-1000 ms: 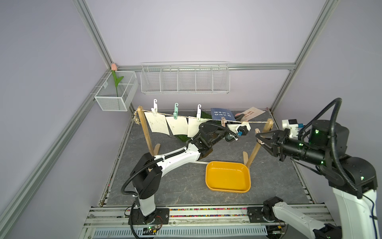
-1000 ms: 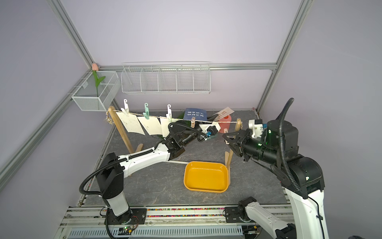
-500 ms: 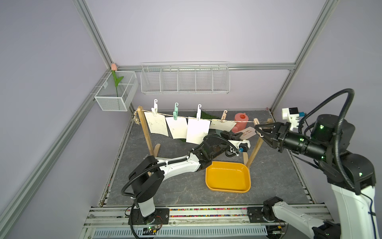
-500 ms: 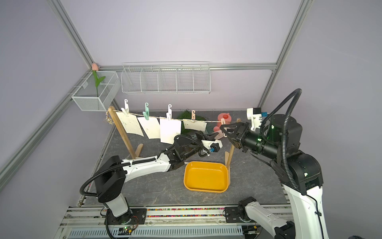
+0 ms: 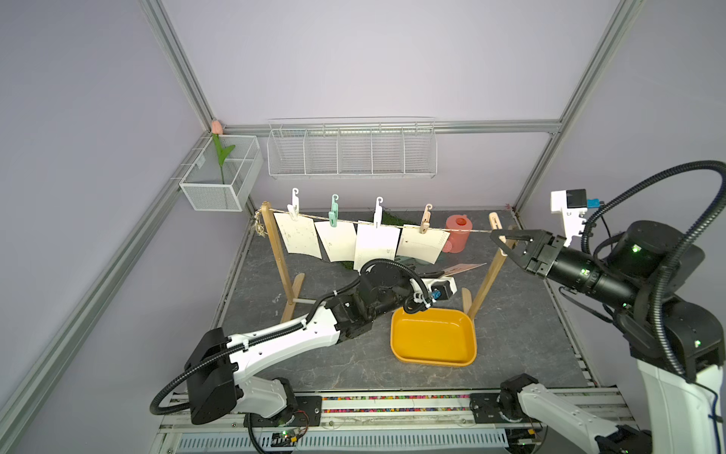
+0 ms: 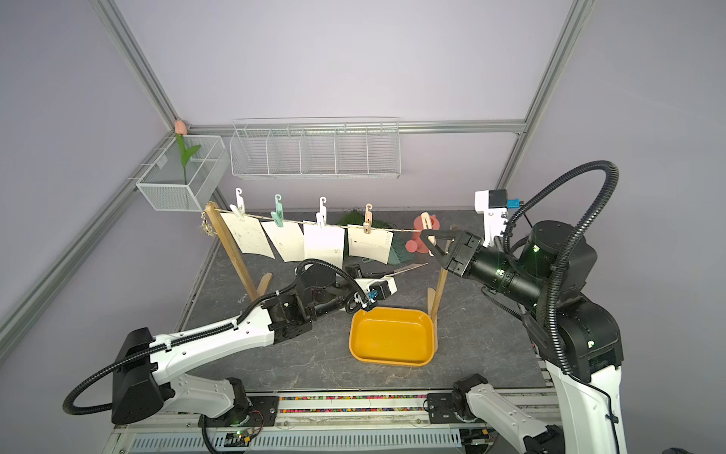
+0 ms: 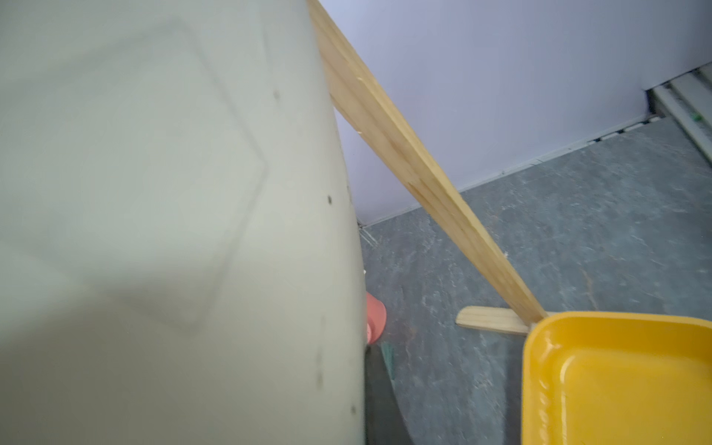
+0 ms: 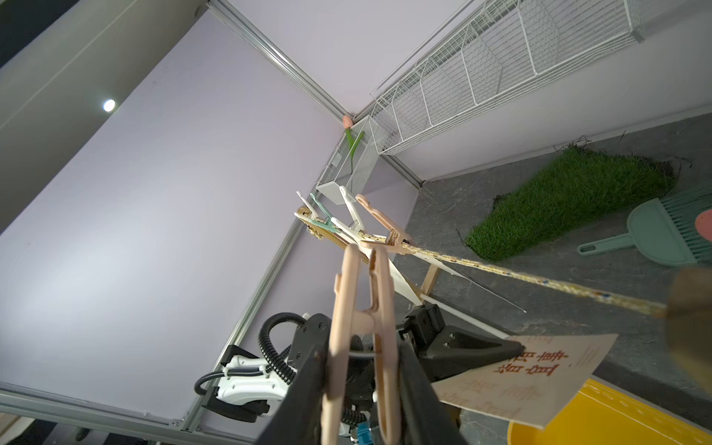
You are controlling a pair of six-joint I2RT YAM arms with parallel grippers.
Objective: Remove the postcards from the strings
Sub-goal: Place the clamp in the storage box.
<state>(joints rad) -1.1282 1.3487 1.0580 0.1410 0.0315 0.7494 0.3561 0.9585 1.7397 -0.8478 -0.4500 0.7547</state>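
Several cream postcards (image 5: 375, 245) (image 6: 324, 247) hang by clothespins from the string (image 5: 467, 230) (image 8: 501, 269) between two wooden posts. My left gripper (image 5: 440, 272) (image 6: 387, 273) is well above the table and shut on one more postcard (image 5: 465, 268) (image 7: 154, 231) (image 8: 539, 370), which has red characters and is steeply tilted. It fills most of the left wrist view and hides the jaws there. My right gripper (image 5: 506, 239) (image 6: 434, 241) (image 8: 362, 346) is up by the right post, holding a beige clothespin (image 5: 495, 222) (image 8: 362, 308) beside the string's right end.
The yellow tray (image 5: 434, 359) (image 7: 616, 319) stands at the foot of the right post (image 5: 487, 279) (image 7: 416, 173). Behind the line are a pink watering can (image 5: 457, 234), a grass mat (image 8: 570, 200) and a teal dustpan (image 8: 662, 235). Wire baskets (image 5: 351, 149) hang on the walls.
My left arm has come down from the string with the postcard, but is still well above the table. My right gripper has lifted a little with the beige clothespin, near the right post.
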